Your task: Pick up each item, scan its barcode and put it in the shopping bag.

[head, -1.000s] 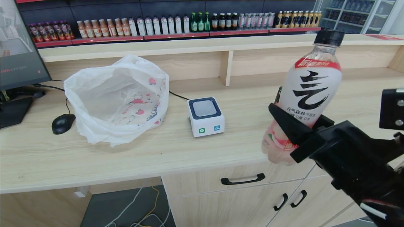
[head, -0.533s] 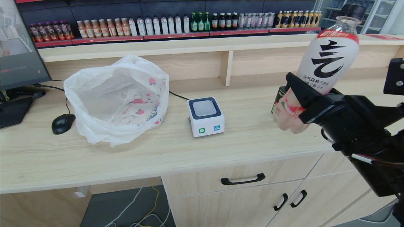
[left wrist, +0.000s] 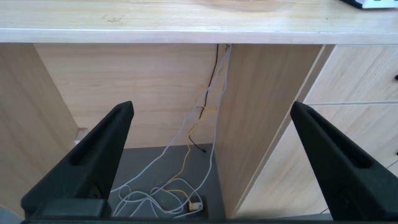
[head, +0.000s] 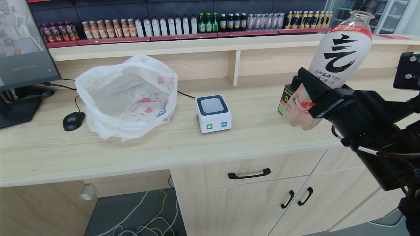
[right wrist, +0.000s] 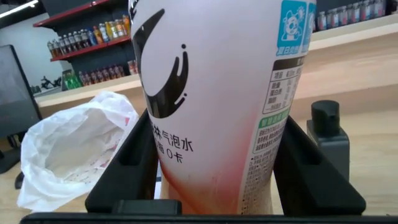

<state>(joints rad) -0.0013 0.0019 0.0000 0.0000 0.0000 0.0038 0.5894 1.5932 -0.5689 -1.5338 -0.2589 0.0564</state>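
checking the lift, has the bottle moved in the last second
Yes. Against the scanner, the bottle in the right gripper has risen: its base hung below the counter edge, now it sits level with the scanner.

The right hand (head: 303, 89) is held raised over the right end of the desk (head: 249, 131). Its 2 fingers are closed on the lower part of a bottle (head: 341, 55), which is tilted. The left hand (left wrist: 211, 109) is held low, facing the desk front, with its 2 fingers spread wide.
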